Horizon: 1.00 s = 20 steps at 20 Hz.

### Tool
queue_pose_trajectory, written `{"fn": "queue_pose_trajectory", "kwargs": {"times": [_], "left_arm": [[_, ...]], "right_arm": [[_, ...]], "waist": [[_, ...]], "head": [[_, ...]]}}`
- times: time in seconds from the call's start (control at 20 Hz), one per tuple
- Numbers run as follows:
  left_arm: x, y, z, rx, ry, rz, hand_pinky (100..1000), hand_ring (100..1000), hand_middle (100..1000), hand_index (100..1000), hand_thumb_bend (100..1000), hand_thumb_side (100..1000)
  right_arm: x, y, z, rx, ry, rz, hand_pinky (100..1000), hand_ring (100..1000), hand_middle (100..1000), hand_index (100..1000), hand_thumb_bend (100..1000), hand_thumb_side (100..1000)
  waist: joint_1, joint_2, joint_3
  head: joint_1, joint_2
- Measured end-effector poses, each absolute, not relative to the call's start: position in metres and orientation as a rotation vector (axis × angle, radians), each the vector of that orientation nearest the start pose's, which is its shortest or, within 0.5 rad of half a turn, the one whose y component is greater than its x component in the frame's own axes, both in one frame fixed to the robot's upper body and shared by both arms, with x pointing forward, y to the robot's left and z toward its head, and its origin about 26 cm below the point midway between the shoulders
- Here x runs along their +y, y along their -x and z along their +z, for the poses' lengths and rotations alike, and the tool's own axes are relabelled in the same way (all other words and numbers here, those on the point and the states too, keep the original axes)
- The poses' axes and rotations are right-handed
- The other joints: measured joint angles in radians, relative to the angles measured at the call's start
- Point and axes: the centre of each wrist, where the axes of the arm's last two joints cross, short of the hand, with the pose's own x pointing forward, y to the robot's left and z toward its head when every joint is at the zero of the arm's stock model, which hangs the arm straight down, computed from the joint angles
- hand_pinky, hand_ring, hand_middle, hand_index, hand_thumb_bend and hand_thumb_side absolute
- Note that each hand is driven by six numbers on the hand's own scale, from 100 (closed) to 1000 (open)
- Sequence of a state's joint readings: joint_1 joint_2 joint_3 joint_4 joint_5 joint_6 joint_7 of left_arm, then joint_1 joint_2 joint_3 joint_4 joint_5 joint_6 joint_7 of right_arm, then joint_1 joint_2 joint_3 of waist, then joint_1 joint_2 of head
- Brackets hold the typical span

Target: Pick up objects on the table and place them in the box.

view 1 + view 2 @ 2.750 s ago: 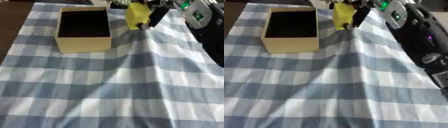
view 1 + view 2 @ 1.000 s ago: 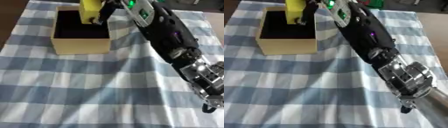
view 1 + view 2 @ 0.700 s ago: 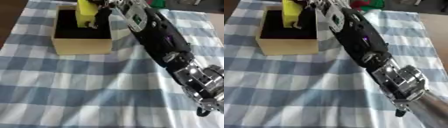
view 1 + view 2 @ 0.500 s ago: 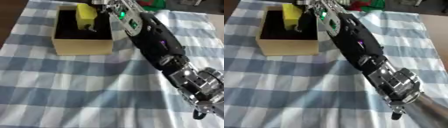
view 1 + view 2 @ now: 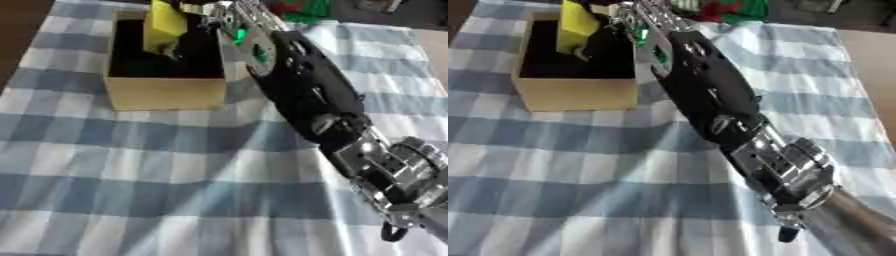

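Observation:
A tan cardboard box with a dark inside stands at the far left of the checked cloth. My right arm reaches in from the lower right, across the cloth, to the box. My right hand is over the box's opening, shut on a yellow block-shaped object. The object hangs tilted, partly down inside the box near its back, with dark fingertips under its lower end. I cannot tell whether it touches the box floor. My left hand shows in neither view.
The blue and white checked cloth is wrinkled in the middle. Red and green things lie at the far edge to the right of the box. Bare brown table shows at the right.
My right hand has carried the yellow object left from beside the box to over its opening, then lowered it into the box. The arm now stretches across the cloth.

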<state>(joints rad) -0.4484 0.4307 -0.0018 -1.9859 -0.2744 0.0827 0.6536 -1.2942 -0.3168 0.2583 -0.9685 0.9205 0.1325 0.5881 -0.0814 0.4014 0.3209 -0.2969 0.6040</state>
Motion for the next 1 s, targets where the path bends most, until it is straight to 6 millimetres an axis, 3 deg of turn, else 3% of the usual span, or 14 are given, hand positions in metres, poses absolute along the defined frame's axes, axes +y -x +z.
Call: {"fn": "queue_pose_trajectory", "kwargs": {"times": [0.25,0.4,0.75,0.8,0.85,0.9,1.0], "left_arm": [[0.26,-0.31,0.25,-2.47,-0.872,0.186,953,688,526,758,100,289],[0.261,-0.31,0.249,-2.466,-0.873,0.184,953,688,526,758,100,287],[0.261,-0.309,0.247,-2.462,-0.874,0.182,952,687,524,755,100,275],[0.261,-0.309,0.247,-2.461,-0.874,0.182,952,687,524,755,100,268],[0.261,-0.309,0.247,-2.461,-0.874,0.182,952,687,524,755,100,267],[0.261,-0.309,0.247,-2.461,-0.874,0.182,952,686,524,755,100,238],[0.261,-0.309,0.247,-2.46,-0.874,0.181,952,686,523,754,100,231]], "right_arm": [[-0.143,-0.477,0.339,-1.455,0.942,1.494,968,1000,936,1000,239,559],[-0.143,-0.476,0.34,-1.457,0.925,1.504,995,1000,996,1000,258,582],[-0.143,-0.475,0.342,-1.432,0.717,1.616,1000,1000,1000,1000,217,304],[-0.142,-0.474,0.342,-1.431,0.682,1.627,1000,1000,1000,1000,210,224],[-0.142,-0.474,0.343,-1.429,0.656,1.635,1000,1000,1000,1000,206,205],[-0.141,-0.473,0.344,-1.427,0.637,1.641,1000,1000,1000,1000,149,100],[-0.141,-0.472,0.345,-1.419,0.614,1.643,1000,1000,1000,1000,100,100]], "waist": [[0.0,-0.002,-0.006],[0.003,-0.007,-0.007],[0.011,-0.016,-0.015],[0.012,-0.017,-0.015],[0.012,-0.019,-0.015],[0.012,-0.02,-0.015],[0.012,-0.02,-0.016]], "head": [[0.001,0.0],[0.003,0.001],[0.009,0.009],[0.01,0.01],[0.012,0.01],[0.013,0.01],[0.014,0.01]]}}
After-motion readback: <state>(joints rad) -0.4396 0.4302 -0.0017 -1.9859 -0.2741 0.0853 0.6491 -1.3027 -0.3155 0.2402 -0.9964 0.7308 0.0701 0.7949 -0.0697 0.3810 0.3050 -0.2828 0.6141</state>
